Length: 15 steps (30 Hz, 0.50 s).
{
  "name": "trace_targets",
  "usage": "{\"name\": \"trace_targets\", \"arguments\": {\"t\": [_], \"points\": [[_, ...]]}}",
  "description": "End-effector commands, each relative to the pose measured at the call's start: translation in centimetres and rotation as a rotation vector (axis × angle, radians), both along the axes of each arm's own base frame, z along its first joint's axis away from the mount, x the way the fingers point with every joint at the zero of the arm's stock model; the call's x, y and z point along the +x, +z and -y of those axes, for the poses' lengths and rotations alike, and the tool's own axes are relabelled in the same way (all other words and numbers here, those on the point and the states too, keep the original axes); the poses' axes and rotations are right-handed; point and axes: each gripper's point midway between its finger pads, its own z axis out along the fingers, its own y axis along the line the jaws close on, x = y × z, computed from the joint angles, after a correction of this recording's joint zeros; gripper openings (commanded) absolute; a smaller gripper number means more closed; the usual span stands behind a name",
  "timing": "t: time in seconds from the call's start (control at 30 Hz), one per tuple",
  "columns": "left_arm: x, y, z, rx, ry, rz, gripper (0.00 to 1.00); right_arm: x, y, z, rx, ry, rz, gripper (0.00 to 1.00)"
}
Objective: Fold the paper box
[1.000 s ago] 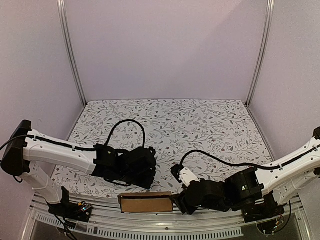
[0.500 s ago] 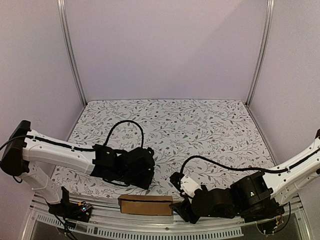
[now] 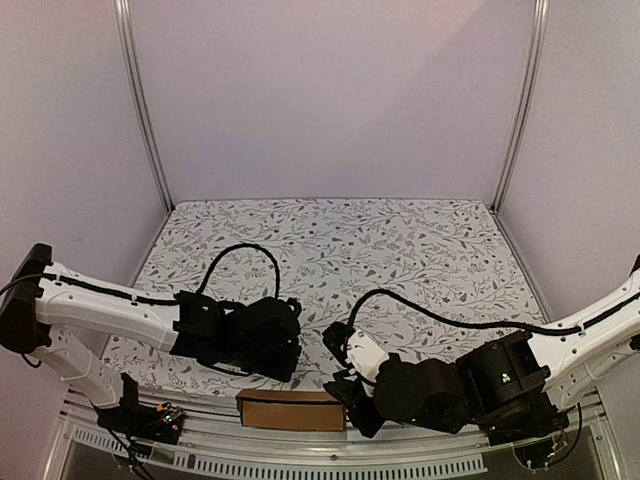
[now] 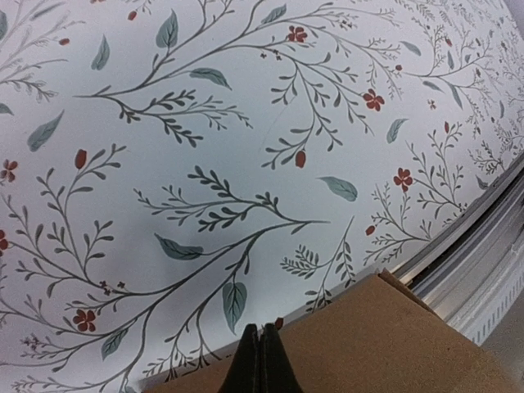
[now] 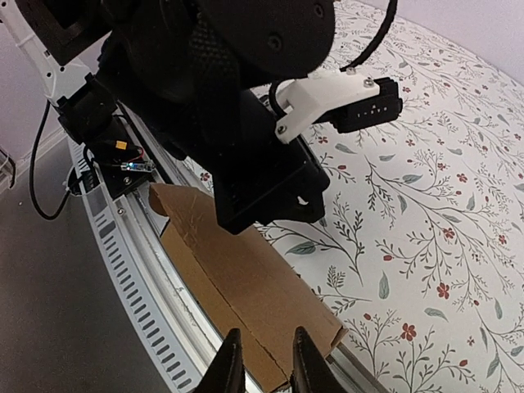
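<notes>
From above, the paper box [image 3: 290, 410] is lying as a slim brown sleeve at the near edge of the floral table [image 3: 400, 240], partly over the metal rail [image 3: 300, 442]. The left gripper [image 3: 285, 365] is hovering just beyond its far long edge. The right gripper [image 3: 352, 400] is reaching in at its right end.

In the left wrist view, the left claw [image 4: 262, 332] is showing its fingers pressed together with nothing between them, and they are pointing down at the box's far edge. I cannot tell whether the tips are touching the cardboard.

In the right wrist view, the right fingers [image 5: 226, 367] are standing a little apart, straddling the near right corner of the box. Cardboard is showing in the gap, but I cannot tell whether they are already pinching it.

The step in hand appears to be folding the box's lid down shut over its front. The next move is likely calling for a firm pinch there. The left claw would need to be bracing the far edge so that the box is not sliding off over the rail.
</notes>
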Motion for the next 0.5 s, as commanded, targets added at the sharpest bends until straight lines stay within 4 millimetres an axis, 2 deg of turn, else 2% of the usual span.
{"name": "trace_targets", "arguments": {"t": [0.0, 0.07, 0.23, 0.47], "points": [[-1.2, -1.2, -0.2, 0.026, -0.013, -0.024, 0.0, 1.1, 0.0, -1.7, -0.024, 0.005, 0.012, 0.16], [-1.5, -1.9, -0.3, 0.044, -0.016, -0.035, 0.0, 1.1, -0.2, -2.4, -0.033, 0.019, 0.009, 0.15], [-2.2, -3.6, -0.9, 0.074, -0.008, -0.058, 0.0, 0.5, -2.3, -3.5, -0.073, 0.054, -0.013, 0.13], [-2.9, -4.7, -1.2, 0.078, -0.007, -0.084, 0.0, -0.1, -4.9, -4.4, -0.107, 0.072, -0.043, 0.1]]}}
